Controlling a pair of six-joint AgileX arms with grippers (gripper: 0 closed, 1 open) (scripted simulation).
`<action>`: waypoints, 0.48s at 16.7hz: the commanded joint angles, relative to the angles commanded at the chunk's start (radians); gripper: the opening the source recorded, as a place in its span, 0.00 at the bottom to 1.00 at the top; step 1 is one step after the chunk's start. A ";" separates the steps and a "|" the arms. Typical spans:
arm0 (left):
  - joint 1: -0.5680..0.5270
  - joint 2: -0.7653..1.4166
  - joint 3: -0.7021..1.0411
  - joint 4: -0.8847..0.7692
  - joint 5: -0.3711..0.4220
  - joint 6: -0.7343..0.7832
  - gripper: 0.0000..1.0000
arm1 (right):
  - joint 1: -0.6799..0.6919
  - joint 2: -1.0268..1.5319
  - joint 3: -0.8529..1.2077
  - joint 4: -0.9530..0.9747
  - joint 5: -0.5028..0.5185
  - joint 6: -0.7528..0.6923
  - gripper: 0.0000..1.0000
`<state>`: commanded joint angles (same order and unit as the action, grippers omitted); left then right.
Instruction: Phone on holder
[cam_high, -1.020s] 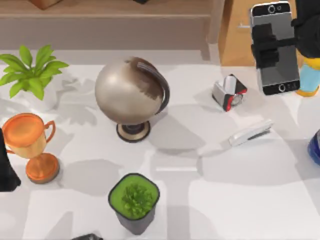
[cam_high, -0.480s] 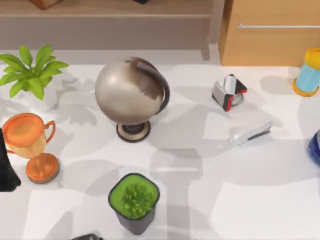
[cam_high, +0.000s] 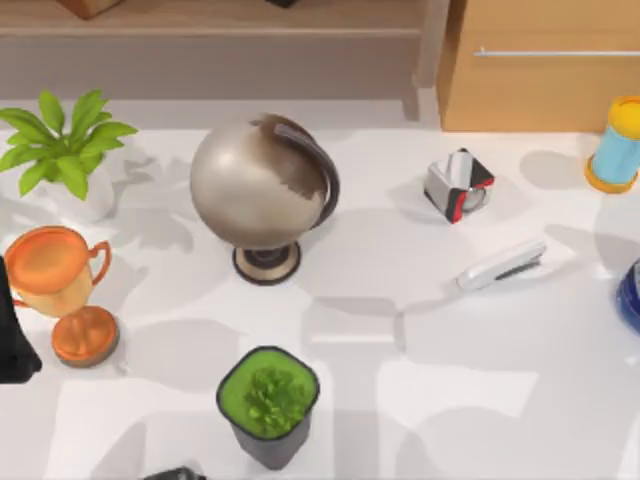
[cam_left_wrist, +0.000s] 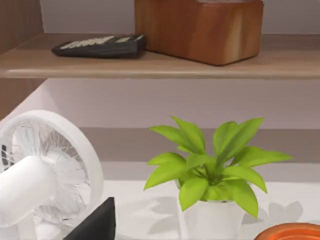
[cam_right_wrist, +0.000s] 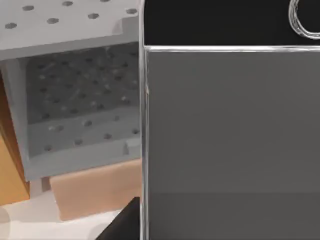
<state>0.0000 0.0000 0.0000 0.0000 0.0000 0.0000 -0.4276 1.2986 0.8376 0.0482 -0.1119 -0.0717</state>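
Phone (cam_right_wrist: 230, 130) sits right up against the R wrist cam, screen facing it, long axis vertical in frame. R claw's grip on it: can't tell. Holder (cam_high: 458, 185) stands upper right of top view, so R arm is nearer. L arm parked at left edge.

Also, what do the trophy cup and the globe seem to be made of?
The trophy cup looks like polished copper or bronze metal: orange with a soft shine. The globe looks like brushed metal, pale silver-beige with dark patches and a dark arc; it could equally be painted plastic.
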 joint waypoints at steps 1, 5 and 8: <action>0.000 0.000 0.000 0.000 0.000 0.000 1.00 | -0.018 -0.006 -0.031 0.016 -0.006 -0.003 0.00; 0.000 0.000 0.000 0.000 0.000 0.000 1.00 | -0.056 -0.019 -0.103 0.052 -0.019 -0.009 0.00; 0.000 0.000 0.000 0.000 0.000 0.000 1.00 | -0.057 -0.019 -0.104 0.053 -0.019 -0.009 0.00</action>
<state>0.0000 0.0000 0.0000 0.0000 0.0000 0.0000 -0.4846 1.2793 0.7333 0.1014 -0.1310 -0.0806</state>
